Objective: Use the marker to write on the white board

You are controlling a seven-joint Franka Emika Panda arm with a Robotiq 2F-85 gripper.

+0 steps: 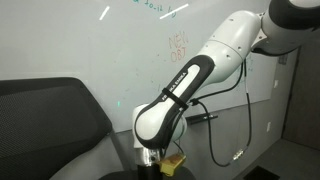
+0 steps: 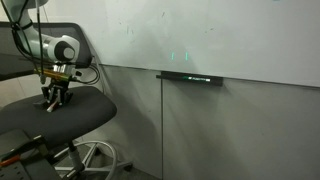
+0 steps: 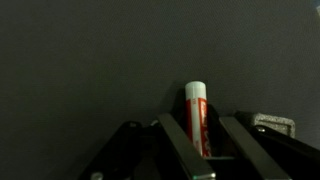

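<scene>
Marker (image 3: 197, 110) is held at chair seat (image 2: 85, 112) between gripper's (image 2: 52, 98) jaws; lifting and all white board (image 2: 230, 35) writing remain.

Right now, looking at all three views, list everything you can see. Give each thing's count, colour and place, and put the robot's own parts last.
white board: one, glossy white with faint orange and teal scribbles, on the wall behind the arm
ledge: one, dark, along the board's lower edge
wall panel: grey, below the board
office chair: one, black, under the gripper
marker: one, red and white with a white cap, held in the gripper at the chair seat
tag: one, pale, on the seat beside the marker
cable: one, black, hanging from the arm
robot arm: one, white and black, reaching down to the chair
gripper: one, dark, fingers closed on the marker
</scene>
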